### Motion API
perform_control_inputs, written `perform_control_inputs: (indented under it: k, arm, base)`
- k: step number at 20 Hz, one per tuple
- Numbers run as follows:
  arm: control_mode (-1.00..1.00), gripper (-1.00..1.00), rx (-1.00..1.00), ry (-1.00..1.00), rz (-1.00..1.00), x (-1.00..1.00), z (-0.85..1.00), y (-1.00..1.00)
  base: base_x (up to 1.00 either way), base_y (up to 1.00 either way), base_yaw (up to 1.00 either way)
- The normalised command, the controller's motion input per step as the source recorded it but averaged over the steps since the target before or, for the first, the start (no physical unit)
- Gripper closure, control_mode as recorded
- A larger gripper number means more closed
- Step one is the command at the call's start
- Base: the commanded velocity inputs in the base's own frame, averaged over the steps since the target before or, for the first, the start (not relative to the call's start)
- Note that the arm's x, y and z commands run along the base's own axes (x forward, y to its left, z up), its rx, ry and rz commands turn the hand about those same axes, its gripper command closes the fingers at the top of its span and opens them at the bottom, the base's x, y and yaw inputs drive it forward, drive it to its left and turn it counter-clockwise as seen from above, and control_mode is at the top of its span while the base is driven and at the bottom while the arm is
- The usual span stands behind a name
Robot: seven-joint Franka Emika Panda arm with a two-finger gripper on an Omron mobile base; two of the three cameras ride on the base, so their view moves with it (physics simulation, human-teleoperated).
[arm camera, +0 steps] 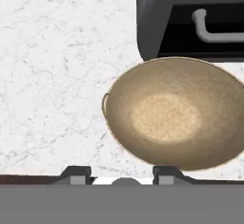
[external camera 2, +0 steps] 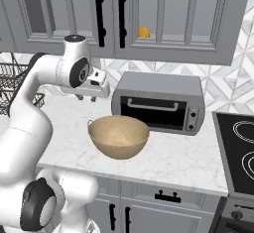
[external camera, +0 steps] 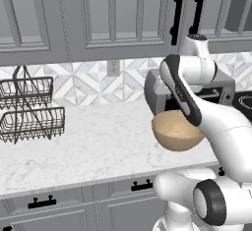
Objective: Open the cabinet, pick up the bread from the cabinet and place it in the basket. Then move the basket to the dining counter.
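The cabinet (external camera 2: 163,14) hangs above the counter with both doors shut; its black bar handles (external camera 2: 110,14) stand side by side, and it also shows in the left base view as the cabinet (external camera: 123,14). The bread (external camera 2: 144,32), a small orange-yellow lump, shows through the right door's pane. The tan basket (external camera 2: 119,137) sits on the marble counter in front of the toaster oven, and appears too as the basket (external camera: 177,132) and the basket (arm camera: 176,113). My gripper (external camera 2: 88,98) hangs open above the counter, left of the basket, pointing down; the gripper (arm camera: 121,174) holds nothing. The dining counter is out of view.
A grey toaster oven (external camera 2: 158,100) stands right behind the basket. A black two-tier wire rack (external camera: 29,109) sits at the counter's left. A black stove top (external camera 2: 238,152) lies to the right. Grey drawers (external camera: 64,203) run under the marble counter (external camera: 88,146).
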Motion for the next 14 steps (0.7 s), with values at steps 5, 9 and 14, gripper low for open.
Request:
perform_control_inputs:
  k: [5,9,14]
  arm:
    - [-1.00,-1.00,0.00,-0.18,0.03,-0.73,0.05,0.00]
    - [-1.00,-1.00,0.00,-0.17,0.00,-0.56,0.82,-0.16]
    - [-1.00,-1.00,0.00,-0.26,-0.01,-0.01,0.91,-0.41]
  base:
    - [0.00,0.00,0.00]
    - [0.00,0.00,0.00]
    - [0.00,0.00,0.00]
